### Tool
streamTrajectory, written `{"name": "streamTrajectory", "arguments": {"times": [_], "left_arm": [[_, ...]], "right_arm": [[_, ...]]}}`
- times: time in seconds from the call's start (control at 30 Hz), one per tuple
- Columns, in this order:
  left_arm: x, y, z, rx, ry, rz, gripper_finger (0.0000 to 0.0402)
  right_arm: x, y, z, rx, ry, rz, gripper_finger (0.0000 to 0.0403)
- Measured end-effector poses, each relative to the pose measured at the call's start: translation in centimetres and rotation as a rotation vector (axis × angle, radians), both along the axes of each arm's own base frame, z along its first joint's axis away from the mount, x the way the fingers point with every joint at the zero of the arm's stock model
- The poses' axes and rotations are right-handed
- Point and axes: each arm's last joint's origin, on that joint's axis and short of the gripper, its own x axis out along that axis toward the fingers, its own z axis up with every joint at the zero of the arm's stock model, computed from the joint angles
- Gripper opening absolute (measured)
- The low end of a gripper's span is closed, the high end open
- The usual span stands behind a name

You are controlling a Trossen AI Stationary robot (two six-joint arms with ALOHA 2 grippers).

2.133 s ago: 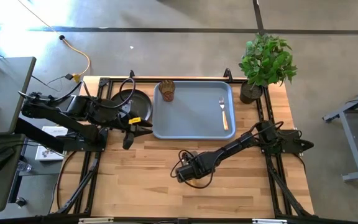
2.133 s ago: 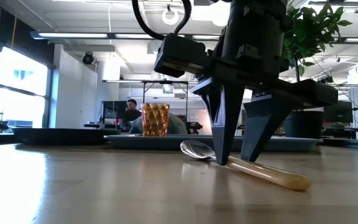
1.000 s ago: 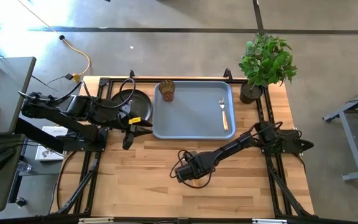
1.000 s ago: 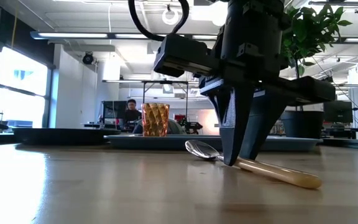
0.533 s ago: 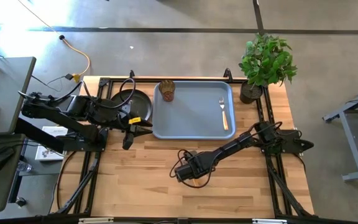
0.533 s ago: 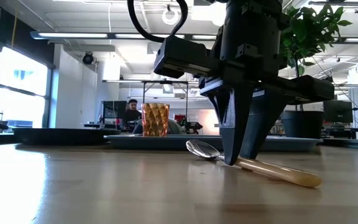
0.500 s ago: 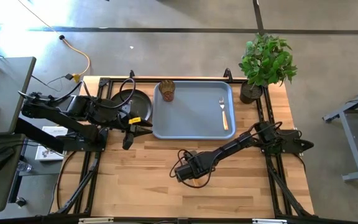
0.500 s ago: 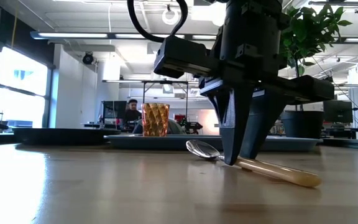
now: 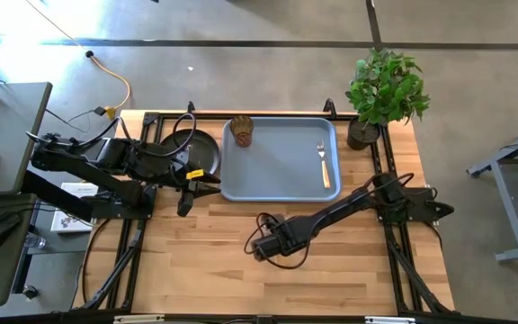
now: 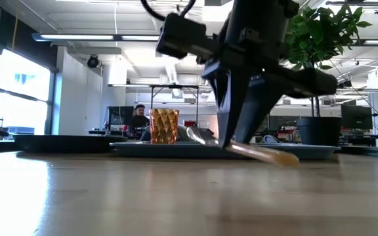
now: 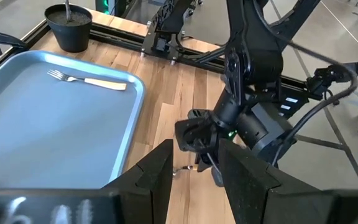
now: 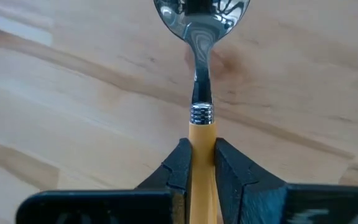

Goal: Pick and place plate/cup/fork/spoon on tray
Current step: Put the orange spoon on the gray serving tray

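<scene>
I am pinching the spoon (image 12: 199, 106) by its handle in the right end effector (image 12: 199, 163), just off the bench near the tray (image 9: 277, 180) (light, stiff, slippery, likely to swivel).

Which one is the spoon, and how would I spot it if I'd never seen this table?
Start at the big blue-grey tray on the wooden table, then look just in front of it, where the right gripper is. The spoon is pinched in it by its orange-tan handle, lifted off the wood. It has a round shiny bowl, while the fork lying in the tray has prongs.
</scene>
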Motion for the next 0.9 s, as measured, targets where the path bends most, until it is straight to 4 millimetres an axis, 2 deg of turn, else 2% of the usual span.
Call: {"name": "streamTrajectory", "arguments": {"times": [0.43,0.9], "left_arm": [[0.0,0.0,0.0,0.012,0.0,-0.006,0.012],[0.0,0.0,0.0,0.015,-0.002,-0.008,0.012]], "right_arm": [[-0.6,-2.3,2.6,-0.129,-0.027,-0.026,0.0029],[-1.8,-6.5,6.0,-0.277,0.013,-0.026,0.0029]]}}
